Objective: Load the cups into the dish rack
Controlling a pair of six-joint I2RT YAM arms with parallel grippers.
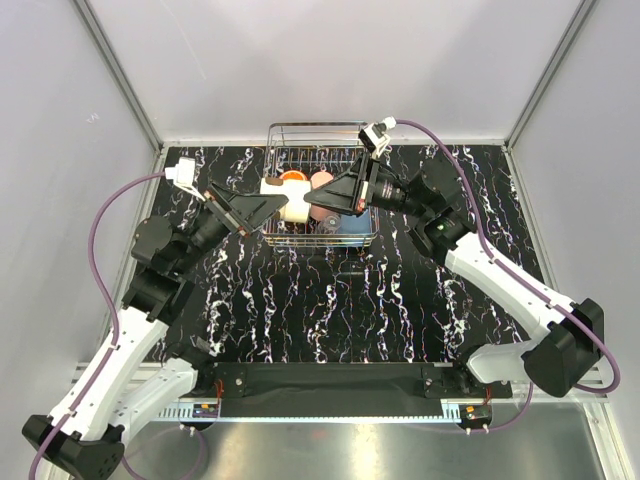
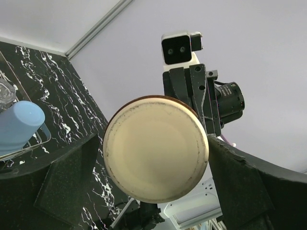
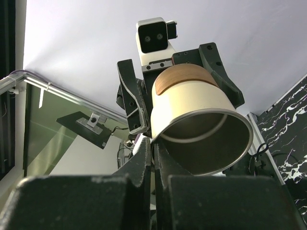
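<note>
Black white-veined tabletop (image 1: 330, 300); pale grey walls (image 1: 330, 60); dish rack (image 1: 300, 135) at back.

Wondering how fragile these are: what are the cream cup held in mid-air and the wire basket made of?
The cream cup is probably metal with a matte cream coating outside: its inside looks bare grey and gleams near the rim, and a brown band rings its base. The dish rack is thin, shiny silver wire, likely chromed or stainless steel.
</note>
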